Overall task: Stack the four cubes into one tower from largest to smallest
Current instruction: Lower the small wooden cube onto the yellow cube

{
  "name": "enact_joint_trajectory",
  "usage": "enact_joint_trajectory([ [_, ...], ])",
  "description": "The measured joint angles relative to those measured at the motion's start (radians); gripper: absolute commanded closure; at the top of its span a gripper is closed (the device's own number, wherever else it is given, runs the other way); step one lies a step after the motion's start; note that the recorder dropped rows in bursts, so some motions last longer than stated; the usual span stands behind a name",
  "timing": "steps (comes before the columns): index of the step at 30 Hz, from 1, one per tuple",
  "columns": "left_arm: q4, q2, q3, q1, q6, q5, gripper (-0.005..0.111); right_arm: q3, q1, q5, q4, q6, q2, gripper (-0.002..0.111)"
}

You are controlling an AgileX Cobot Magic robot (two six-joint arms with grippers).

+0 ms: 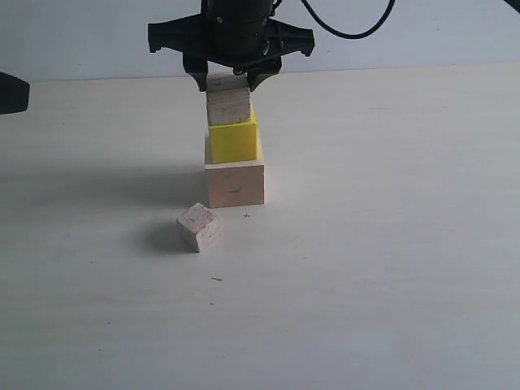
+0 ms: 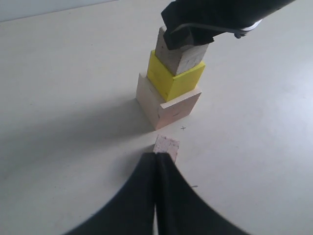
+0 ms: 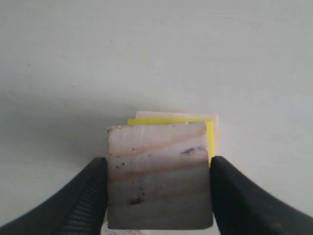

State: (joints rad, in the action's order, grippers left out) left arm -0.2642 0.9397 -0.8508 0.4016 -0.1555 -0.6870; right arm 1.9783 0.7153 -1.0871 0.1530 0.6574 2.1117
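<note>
Right gripper: mine (image 1: 228,84) is partly open, with fingers against both sides of the grained cube (image 1: 229,104), gripping it.
Grained cube: it rests on the yellow cube (image 1: 234,140), which rests on the big pale cube (image 1: 235,184).
Tower: three high, toward the far edge of the bench (image 1: 390,268), about midway along it.
Smallest cube (image 1: 197,226): loose on the bench just on the near side of the tower's base, turned corner-on and not touching it.
Left gripper (image 2: 155,169): fully closed and empty, hanging well away from the smallest cube.
Risk: the grained cube looks twisted a little off the yellow one — if one finger drags as I let go, I judge it could turn further or slide.
Risk, next cube: the top face is small — a nudge while placing could topple everything.
</note>
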Motion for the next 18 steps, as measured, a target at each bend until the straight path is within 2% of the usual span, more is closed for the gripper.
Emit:
enact_joint_trajectory([
  [18, -0.004, 0.000, 0.000, 0.000, 0.000, -0.002, 0.107, 0.000, 0.000, -0.006, 0.004, 0.015, 0.000, 0.101],
])
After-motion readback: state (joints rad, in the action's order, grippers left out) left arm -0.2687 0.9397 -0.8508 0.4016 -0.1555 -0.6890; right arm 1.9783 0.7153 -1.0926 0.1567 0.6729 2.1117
